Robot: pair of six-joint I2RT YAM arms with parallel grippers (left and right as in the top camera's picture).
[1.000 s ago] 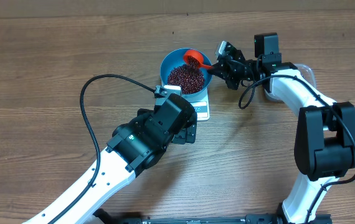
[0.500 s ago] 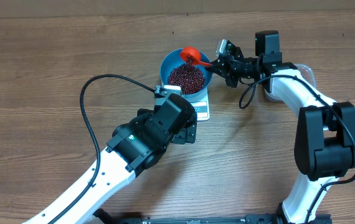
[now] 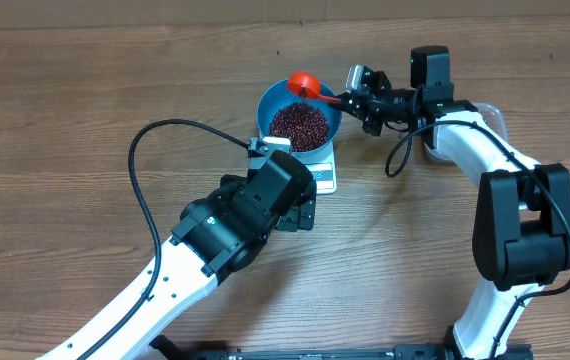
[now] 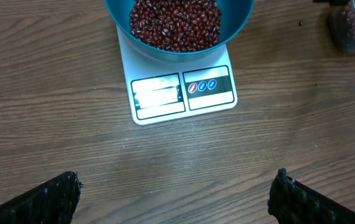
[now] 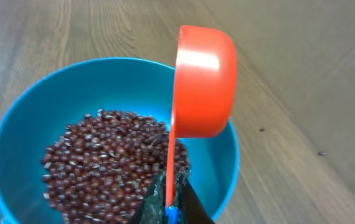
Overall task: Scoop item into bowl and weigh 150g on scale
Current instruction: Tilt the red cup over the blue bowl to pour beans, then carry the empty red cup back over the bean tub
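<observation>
Overhead view: the light-blue bowl [image 3: 266,104] stands on the white kitchen scale [image 3: 323,180] near the middle of the wooden worktop [image 3: 65,100] and holds a heap of dark red beans [image 3: 298,123]. The right tool [image 3: 351,98] is pressed together on the thin handle of an orange-red scoop [image 3: 303,85] — the scoop's cup hangs over the bowl's far rim, turned on its side. Right wrist view: the handle runs down between the two fingers and the cup's outer shell faces the camera; its inside is hidden. Left wrist view: the left tool [image 4: 174,202] is spread wide, its dark fingertips [image 4: 59,198] at the lower corners, over bare wood in front of the scale, holding nothing. The scale's display window [image 4: 159,96] is washed out — unreadable — with three round buttons [image 4: 202,86] beside it. A clear tub [image 4: 354,25] with more beans sits at the upper right, apart from the scale.
</observation>
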